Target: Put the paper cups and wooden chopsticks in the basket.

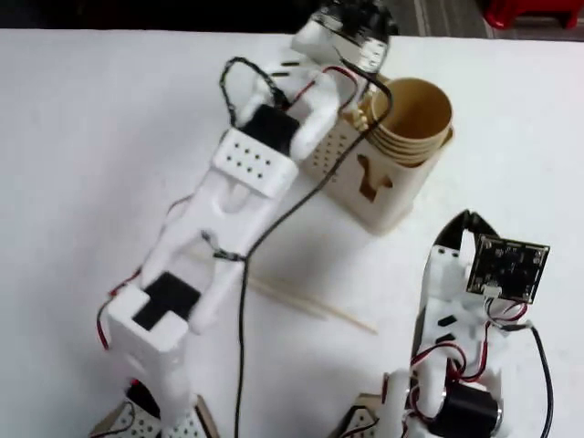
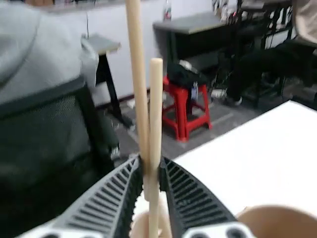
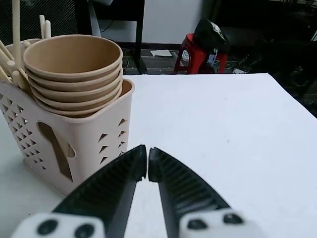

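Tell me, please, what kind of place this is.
Probably a workshop or lab room: a white table, with a red stool, a black mesh chair and dark desks behind it.

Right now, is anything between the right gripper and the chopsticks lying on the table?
Nothing visible. In the high view the right gripper sits beside the basket, and bare table lies between it and the near end of the chopsticks. Their far end lies by the left arm's cable, away from that path.
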Robot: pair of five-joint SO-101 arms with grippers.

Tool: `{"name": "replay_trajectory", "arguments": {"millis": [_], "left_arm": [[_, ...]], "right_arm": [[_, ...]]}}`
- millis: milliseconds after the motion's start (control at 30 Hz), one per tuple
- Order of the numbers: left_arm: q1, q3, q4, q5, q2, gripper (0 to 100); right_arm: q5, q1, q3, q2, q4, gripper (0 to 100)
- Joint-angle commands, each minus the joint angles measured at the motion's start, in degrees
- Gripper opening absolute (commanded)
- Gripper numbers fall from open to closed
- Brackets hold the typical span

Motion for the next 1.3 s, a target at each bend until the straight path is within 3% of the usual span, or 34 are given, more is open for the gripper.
{"name": "replay_trajectory", "arguments": {"millis": [0,300,700,1000,1133,1267], "left_arm": [[-1.7,-2.1,7.1,2.1,-1.0,8],[-1.9,-2.6,16.4,2.2,-1.6,15],[-2.5,-2.2,30.3,0.7,-15.2,16],[-2.7,-2.3,53.8,-22.7,-19.9,16],[-0.7,-2.5,65.4,-36.5,-20.0,16],[0.4,-2.5,70.4,-36.2,-20.0,16]], "right_arm": [[0.0,0.1,-0.4,-0.7,-0.7,2.5],[0.0,0.1,-0.4,-0.7,-0.7,2.5],[0.0,0.1,0.2,-0.7,-0.9,2.5],[0.0,0.1,0.2,-0.7,-0.9,2.5],[0.0,0.1,0.2,-0.7,-0.9,2.5],[0.0,0.1,0.2,-0.7,-0.9,2.5]]}}
